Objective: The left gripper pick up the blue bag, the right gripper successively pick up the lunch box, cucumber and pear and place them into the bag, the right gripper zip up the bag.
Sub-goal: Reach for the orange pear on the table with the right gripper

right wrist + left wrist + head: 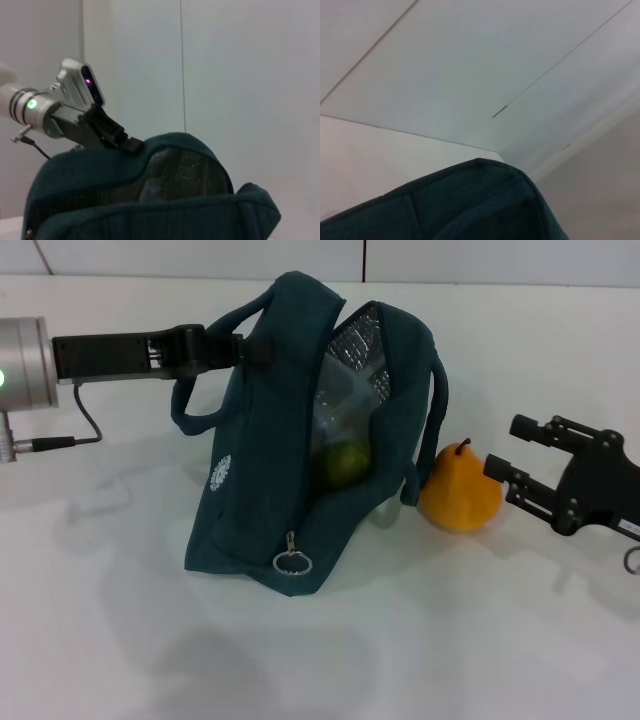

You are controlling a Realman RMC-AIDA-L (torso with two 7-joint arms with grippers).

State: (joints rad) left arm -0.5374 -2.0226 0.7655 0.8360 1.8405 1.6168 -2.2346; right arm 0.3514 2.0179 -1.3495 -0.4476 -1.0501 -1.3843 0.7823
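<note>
The blue bag stands open on the white table, its foil lining showing. My left gripper is shut on the bag's upper left rim and holds the mouth open; the right wrist view shows this left gripper on the bag rim. Inside the bag I see the clear lunch box and the cucumber's green end. The pear sits upright on the table, touching the bag's right side. Just right of the pear, my right gripper is open and holds nothing. Bag fabric fills the left wrist view's lower part.
The zipper's silver ring pull hangs at the bag's near bottom corner. One rolled handle droops over the pear's side. A thin cable trails from the left wrist. White table lies in front of the bag.
</note>
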